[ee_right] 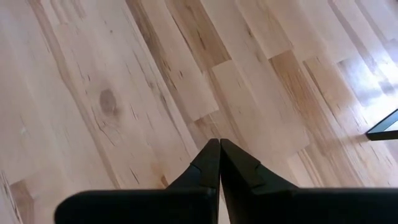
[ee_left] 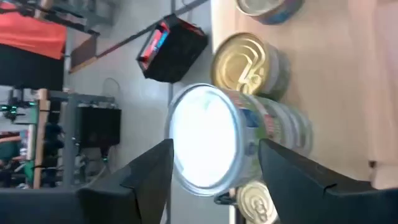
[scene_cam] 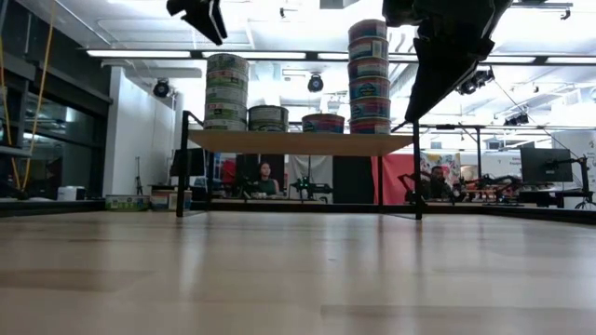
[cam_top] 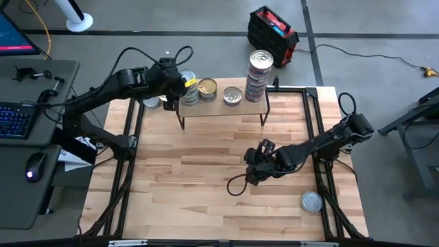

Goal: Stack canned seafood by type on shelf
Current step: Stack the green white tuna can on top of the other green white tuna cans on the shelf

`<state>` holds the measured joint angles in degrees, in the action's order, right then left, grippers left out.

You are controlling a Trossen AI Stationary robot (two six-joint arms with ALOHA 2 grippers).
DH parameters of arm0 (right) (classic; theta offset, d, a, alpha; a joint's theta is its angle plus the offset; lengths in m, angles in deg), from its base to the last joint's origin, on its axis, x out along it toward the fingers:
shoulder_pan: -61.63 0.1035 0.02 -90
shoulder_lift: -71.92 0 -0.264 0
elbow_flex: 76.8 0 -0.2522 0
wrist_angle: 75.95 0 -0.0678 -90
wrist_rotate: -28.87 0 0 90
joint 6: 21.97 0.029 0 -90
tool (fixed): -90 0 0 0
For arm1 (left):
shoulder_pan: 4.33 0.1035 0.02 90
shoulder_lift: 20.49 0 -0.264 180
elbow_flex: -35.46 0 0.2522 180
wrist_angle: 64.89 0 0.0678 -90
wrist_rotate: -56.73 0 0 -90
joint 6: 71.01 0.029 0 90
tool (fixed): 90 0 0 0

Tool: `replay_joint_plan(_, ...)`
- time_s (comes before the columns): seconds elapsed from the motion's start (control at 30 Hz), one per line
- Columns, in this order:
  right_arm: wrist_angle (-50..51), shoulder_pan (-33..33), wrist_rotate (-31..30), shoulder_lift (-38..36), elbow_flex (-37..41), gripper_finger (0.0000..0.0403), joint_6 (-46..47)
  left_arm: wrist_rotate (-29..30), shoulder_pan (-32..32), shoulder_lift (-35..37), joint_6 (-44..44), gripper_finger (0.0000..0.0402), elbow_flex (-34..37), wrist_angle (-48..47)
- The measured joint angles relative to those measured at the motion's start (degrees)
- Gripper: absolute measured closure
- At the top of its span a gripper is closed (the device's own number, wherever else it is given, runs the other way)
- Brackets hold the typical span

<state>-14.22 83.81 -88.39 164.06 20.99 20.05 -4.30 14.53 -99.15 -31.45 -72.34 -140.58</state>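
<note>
The shelf [cam_top: 223,108] stands at the table's far side with tins on its board. At its left end is a stack [scene_cam: 227,91] topped by a silver-lidded tin [ee_left: 205,137]. Beside it are a gold-lidded tin [cam_top: 207,89], another tin [cam_top: 232,96] and a tall stack [cam_top: 259,72]. My left gripper [cam_top: 177,88] is open at the left stack's top. Its fingers [ee_left: 149,171] stand clear of the silver-lidded tin. My right gripper [ee_right: 219,146] is shut and hangs above bare tabletop at mid-right.
A single silver-lidded tin [cam_top: 311,201] lies on the table near the front right corner. Another tin [cam_top: 151,103] sits by the shelf's left legs. A black and red box [cam_top: 273,36] stands on the floor beyond the table. The wooden tabletop [cam_top: 192,178] is bare in front of the shelf.
</note>
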Motion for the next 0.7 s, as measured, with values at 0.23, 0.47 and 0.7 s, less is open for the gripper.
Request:
replay_joint_plan(0.23,-0.5,0.0,0.0,0.0,0.0,0.0403,0.0,-0.5,-0.3,-0.1,-6.2,0.0174,-1.3,-1.7)
replay_joint_plan(0.47,0.3,2.0,11.7,-2.7,0.0,0.0403,-4.0,-20.2,-5.6,1.8,-28.2,0.0177,-4.5,-0.8)
replay_joint_plan(0.7,4.4,8.8,22.2,-3.7,0.2,0.0403,-0.7,-27.2,-18.5,6.8,-38.4,0.0212,4.6,9.2)
